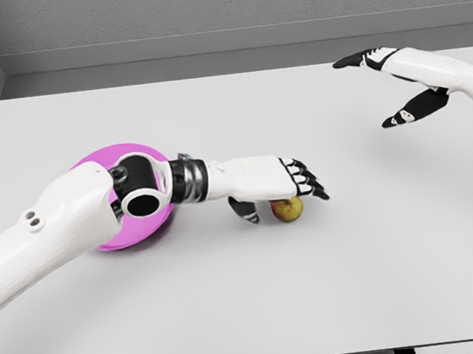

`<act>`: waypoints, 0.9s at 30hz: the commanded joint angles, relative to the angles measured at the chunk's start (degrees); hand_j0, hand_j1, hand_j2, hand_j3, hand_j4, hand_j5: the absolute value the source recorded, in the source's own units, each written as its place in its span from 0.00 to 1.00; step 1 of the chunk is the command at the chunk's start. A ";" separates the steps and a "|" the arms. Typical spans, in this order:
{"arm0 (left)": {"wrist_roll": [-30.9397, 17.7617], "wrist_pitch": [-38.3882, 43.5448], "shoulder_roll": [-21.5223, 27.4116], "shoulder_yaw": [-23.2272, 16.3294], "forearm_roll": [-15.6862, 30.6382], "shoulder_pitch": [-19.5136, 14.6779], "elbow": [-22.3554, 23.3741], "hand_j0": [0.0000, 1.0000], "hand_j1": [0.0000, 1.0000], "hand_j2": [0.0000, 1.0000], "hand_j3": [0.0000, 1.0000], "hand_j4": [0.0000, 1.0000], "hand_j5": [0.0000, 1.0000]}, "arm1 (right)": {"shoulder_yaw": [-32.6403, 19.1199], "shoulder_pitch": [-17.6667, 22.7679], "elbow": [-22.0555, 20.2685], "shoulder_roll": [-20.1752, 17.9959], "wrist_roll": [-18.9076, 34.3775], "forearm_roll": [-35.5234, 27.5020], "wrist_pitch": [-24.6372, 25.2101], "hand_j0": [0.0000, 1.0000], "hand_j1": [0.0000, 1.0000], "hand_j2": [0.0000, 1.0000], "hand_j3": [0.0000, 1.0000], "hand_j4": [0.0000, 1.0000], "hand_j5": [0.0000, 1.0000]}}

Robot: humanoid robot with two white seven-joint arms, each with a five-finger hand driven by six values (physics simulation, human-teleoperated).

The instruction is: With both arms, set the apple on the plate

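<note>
White table [252,312], grey wall behind, pink plate [111,239] at left

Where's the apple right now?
In the head view the apple sits on the white table, just right of centre, directly under the left hand, with the pink plate further left.

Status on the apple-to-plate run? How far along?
Done: nothing placed; the apple sits on the table, right of the pink plate.
In hand: the left hand is over the apple, thumb beside it, fingers extended; no closed grasp visible.
Left: grasp, lift, move onto the plate. The right hand hangs open at far right, not involved.
</note>
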 commanded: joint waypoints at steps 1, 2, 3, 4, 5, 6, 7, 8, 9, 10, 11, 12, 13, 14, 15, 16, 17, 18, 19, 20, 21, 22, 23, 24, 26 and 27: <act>-0.04 0.05 -0.11 0.03 0.11 0.00 1.31 0.97 0.97 0.97 0.97 0.97 0.97 | -0.03 0.00 0.00 -0.07 -0.03 -0.43 0.16 1.00 1.00 1.00 1.00 1.00 1.00; -0.04 0.05 -0.11 0.03 0.11 0.00 1.31 0.96 0.96 0.96 0.96 0.96 0.96 | -0.03 -0.09 0.00 -0.07 -0.03 -0.43 0.16 1.00 1.00 1.00 1.00 1.00 1.00; -0.04 0.05 -0.11 0.03 0.11 -0.09 1.31 0.95 0.95 0.95 0.95 0.95 0.95 | -0.12 -0.09 0.00 -0.07 -0.03 -0.43 0.16 1.00 1.00 1.00 1.00 1.00 1.00; 0.04 0.05 -0.19 0.03 0.11 -0.09 1.31 0.94 0.94 0.94 0.94 0.94 0.94 | -0.12 -0.09 0.00 -0.07 -0.03 -0.43 0.16 1.00 1.00 1.00 1.00 1.00 1.00; 0.04 0.05 -0.81 -0.06 0.11 -0.09 1.31 0.93 0.93 0.93 0.93 0.93 0.93 | -0.12 -0.09 0.00 -0.07 -0.03 -0.43 0.16 1.00 1.00 1.00 1.00 1.00 1.00; 0.04 -0.04 -0.98 -0.06 0.11 -0.09 1.23 0.93 0.93 0.93 0.93 0.93 0.93 | -0.12 -0.09 0.00 -0.07 -0.03 -0.43 0.16 1.00 1.00 1.00 1.00 1.00 1.00; 0.04 -0.12 -1.16 -0.06 0.11 -0.09 1.23 0.93 0.93 0.93 0.93 0.93 0.93 | -0.12 -0.09 0.00 -0.07 -0.03 -0.43 0.16 1.00 1.00 1.00 1.00 1.00 1.00; 0.04 -0.30 -1.34 -0.06 0.20 -0.09 1.23 0.93 0.93 0.93 0.93 0.93 0.93 | -0.12 -0.09 0.00 -0.07 -0.03 -0.43 0.16 1.00 1.00 1.00 1.00 1.00 1.00; 0.04 -0.30 -1.34 -0.06 0.20 -0.09 1.14 0.93 0.93 0.93 0.93 0.93 0.93 | -0.12 -0.09 0.00 -0.07 -0.03 -0.43 0.16 1.00 1.00 1.00 1.00 1.00 1.00; 0.04 -0.30 -1.42 -0.06 0.20 -0.18 1.23 0.93 0.93 0.93 0.93 0.93 0.93 | -0.12 -0.09 0.00 -0.07 -0.03 -0.43 0.16 1.00 1.00 1.00 1.00 1.00 1.00; 0.04 -0.13 -1.42 -0.06 0.20 -0.18 1.31 0.93 0.93 0.93 0.93 0.93 0.93 | -0.12 -0.09 0.00 -0.07 -0.03 -0.43 0.16 1.00 1.00 1.00 1.00 1.00 1.00; 0.04 -0.04 -1.42 -0.06 0.20 -0.18 1.40 0.93 0.93 0.93 0.93 0.93 0.93 | -0.12 0.00 0.00 -0.07 -0.03 -0.43 0.16 1.00 1.00 1.00 1.00 1.00 1.00; -0.04 -0.04 -1.42 -0.06 0.20 -0.18 1.66 0.92 0.92 0.92 0.92 0.92 0.92 | -0.12 -0.09 0.00 -0.07 -0.03 -0.43 0.16 1.00 1.00 1.00 1.00 1.00 1.00; -0.04 -0.04 -1.42 -0.06 0.20 -0.18 2.37 0.92 0.92 0.92 0.92 0.92 0.92 | -0.12 -0.09 0.00 -0.07 -0.03 -0.43 0.16 1.00 1.00 1.00 1.00 1.00 1.00; -0.04 -0.04 -1.86 -0.14 0.11 -0.18 2.81 0.92 0.92 0.92 0.92 0.92 0.92 | -0.12 -0.09 0.00 -0.07 -0.03 -0.43 0.16 1.00 1.00 1.00 1.00 1.00 1.00; -0.04 -0.04 -1.95 -0.93 0.11 -0.18 2.81 0.92 0.92 0.92 0.92 0.92 0.92 | -0.12 -0.09 0.00 -0.07 -0.03 -0.43 0.16 1.00 1.00 1.00 1.00 1.00 1.00; -0.04 0.05 -1.95 -1.11 0.11 -0.18 2.89 0.92 0.92 0.92 0.92 0.92 0.92 | -0.03 0.00 0.00 -0.07 -0.03 -0.43 0.16 1.00 1.00 1.00 1.00 1.00 1.00; -0.04 0.05 -2.04 -1.11 0.11 -0.18 2.98 0.91 0.91 0.91 0.91 0.91 0.91 | -0.03 0.00 0.00 -0.07 -0.03 -0.43 0.16 1.00 1.00 1.00 1.00 1.00 1.00; -0.04 0.05 -2.13 -1.46 0.11 -0.18 2.98 0.91 0.91 0.91 0.91 0.91 0.91 | -0.03 0.00 0.00 -0.07 -0.03 -0.43 0.16 1.00 1.00 1.00 1.00 1.00 1.00; -0.04 0.05 -2.13 -1.64 0.03 -0.26 3.95 0.91 0.91 0.91 0.91 0.91 0.91 | -0.03 0.09 0.00 -0.07 -0.03 -0.43 0.16 1.00 1.00 1.00 1.00 1.00 1.00; -0.04 0.05 -2.13 -1.64 0.03 -0.44 4.21 0.90 0.90 0.90 0.90 0.90 0.90 | -0.03 0.09 0.00 -0.07 -0.03 -0.43 0.16 1.00 1.00 1.00 1.00 1.00 1.00; -0.04 -0.04 -2.13 -1.73 -0.32 -0.53 4.21 0.89 0.89 0.89 0.89 0.89 0.89 | -0.03 0.09 0.00 -0.07 -0.03 -0.43 0.16 1.00 1.00 1.00 1.00 1.00 1.00; -0.04 -0.04 -2.22 -1.73 -0.59 -0.61 4.21 0.87 0.87 0.87 0.87 0.87 0.87 | -0.03 0.09 0.00 -0.07 -0.03 -0.43 0.16 1.00 1.00 1.00 1.00 1.00 1.00; -0.04 -0.04 -2.22 -1.73 -0.68 -0.53 4.21 0.86 0.86 0.86 0.86 0.86 0.86 | -0.03 0.18 0.00 -0.07 -0.03 -0.43 0.16 1.00 1.00 1.00 1.00 1.00 1.00; -0.04 -0.04 -2.39 -1.73 -0.59 -0.62 4.04 0.84 0.84 0.84 0.84 0.84 0.84 | -0.03 0.26 0.00 -0.07 -0.03 -0.43 0.16 1.00 1.00 1.00 1.00 1.00 1.00; -0.04 -0.13 -2.92 -1.73 -0.59 -0.53 4.04 0.84 0.84 0.84 0.84 0.84 0.84 | -0.03 0.26 0.00 -0.07 -0.03 -0.43 0.16 1.00 1.00 1.00 1.00 1.00 1.00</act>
